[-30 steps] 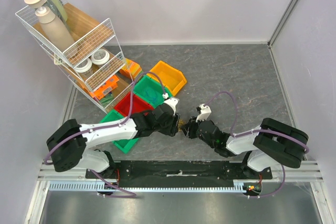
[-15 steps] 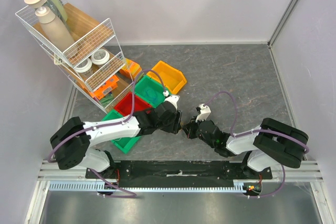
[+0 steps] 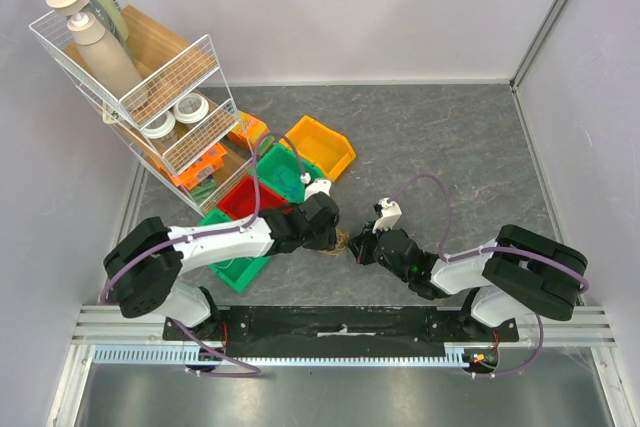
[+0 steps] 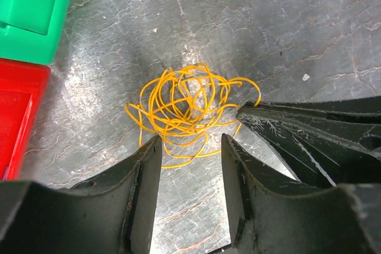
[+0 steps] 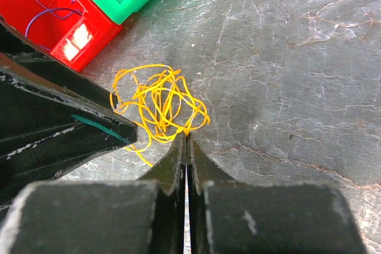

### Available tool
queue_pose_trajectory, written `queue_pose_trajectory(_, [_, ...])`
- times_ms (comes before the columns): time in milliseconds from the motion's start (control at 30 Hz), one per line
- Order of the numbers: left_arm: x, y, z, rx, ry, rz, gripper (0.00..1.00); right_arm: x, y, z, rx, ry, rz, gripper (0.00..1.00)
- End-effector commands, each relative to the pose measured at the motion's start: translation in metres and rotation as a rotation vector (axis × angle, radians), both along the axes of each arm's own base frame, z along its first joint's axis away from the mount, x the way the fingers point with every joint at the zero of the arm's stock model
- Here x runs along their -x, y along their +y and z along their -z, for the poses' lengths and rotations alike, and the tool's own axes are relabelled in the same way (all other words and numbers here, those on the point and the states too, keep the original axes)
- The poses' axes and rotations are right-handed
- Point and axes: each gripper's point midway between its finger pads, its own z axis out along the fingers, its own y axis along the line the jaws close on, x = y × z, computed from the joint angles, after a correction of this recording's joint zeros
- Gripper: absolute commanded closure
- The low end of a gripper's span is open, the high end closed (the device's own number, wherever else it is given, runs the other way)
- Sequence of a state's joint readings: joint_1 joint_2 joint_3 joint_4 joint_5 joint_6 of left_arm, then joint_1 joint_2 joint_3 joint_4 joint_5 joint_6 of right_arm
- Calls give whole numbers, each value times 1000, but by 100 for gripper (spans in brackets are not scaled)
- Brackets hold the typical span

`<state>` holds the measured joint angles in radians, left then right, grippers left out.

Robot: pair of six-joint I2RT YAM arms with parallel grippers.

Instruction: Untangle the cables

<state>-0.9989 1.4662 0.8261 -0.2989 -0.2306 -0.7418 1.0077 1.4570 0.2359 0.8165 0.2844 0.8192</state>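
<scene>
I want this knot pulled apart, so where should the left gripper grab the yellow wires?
Take the loose outer loops of the wire tangle that lie between the fingers of the open left gripper, coming straight in from there; the shut right gripper seems to pinch another edge.

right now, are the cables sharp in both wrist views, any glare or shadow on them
Left wrist: cables sharp, pale glare on the table beside them, soft shadow just beyond. Right wrist: sharp too, no glare on them. Top external: too small to resolve strands.
</scene>
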Motion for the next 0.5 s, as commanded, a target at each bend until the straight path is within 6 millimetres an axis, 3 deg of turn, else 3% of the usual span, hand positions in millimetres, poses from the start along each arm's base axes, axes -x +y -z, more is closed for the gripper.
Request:
queue_pose_trajectory(0, [-17, -7, -7, 19, -14, -92, 52, -4, 5, -14, -49, -34, 1, 100])
queue_pose_trajectory(200, [-22, -9, 4, -43, -2, -85, 66, -4, 5, -14, -49, -35, -1, 100])
queue_pose_trajectory(367, [-24, -5, 5, -113, 5, -65, 92, -5, 8, -13, -44, -36, -7, 99])
queue_pose_trajectory(467, [-21, -4, -1, -118, 1, -38, 98, -3, 10, -14, -48, -42, -25, 93])
